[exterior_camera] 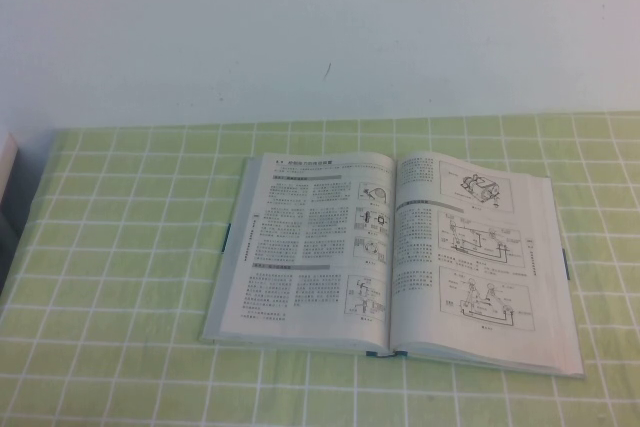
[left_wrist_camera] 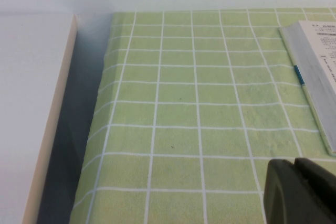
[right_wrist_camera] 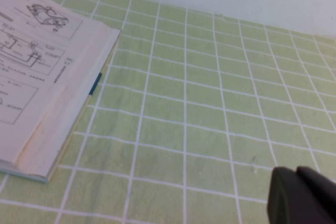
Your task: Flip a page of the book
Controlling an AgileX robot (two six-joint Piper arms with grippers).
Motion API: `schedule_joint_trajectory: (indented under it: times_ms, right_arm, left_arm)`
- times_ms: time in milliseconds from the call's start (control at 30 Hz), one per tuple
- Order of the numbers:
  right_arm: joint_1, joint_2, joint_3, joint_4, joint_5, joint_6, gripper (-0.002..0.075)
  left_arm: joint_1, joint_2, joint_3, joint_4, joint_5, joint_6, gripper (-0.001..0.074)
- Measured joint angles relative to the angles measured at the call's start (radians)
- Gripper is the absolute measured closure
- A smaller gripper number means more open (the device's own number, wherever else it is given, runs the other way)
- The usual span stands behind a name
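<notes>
The book lies open and flat in the middle of the green checked cloth, with white pages of black text and boxed line diagrams. Its right-hand page bows up. Neither arm shows in the high view. My left gripper is shut and empty, low over the cloth to the left of the book, well apart from it. My right gripper is shut and empty, over the cloth to the right of the book, also apart from it.
The green checked cloth covers the table up to a white wall at the back. A white board or box stands off the table's left edge, with a dark gap beside it.
</notes>
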Motion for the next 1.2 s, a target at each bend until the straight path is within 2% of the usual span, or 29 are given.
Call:
schedule_joint_trajectory:
  times_ms: [967,1200]
  right_arm:
    - [0.000,0.000,0.000,0.000,-0.002,0.000,0.0729]
    - [0.000,0.000,0.000,0.000,-0.012,-0.002,0.0729]
  left_arm:
    - [0.000,0.000,0.004,0.000,-0.047,0.000,0.0738]
    - [0.000,0.000,0.006,0.000,-0.118,0.000,0.0738]
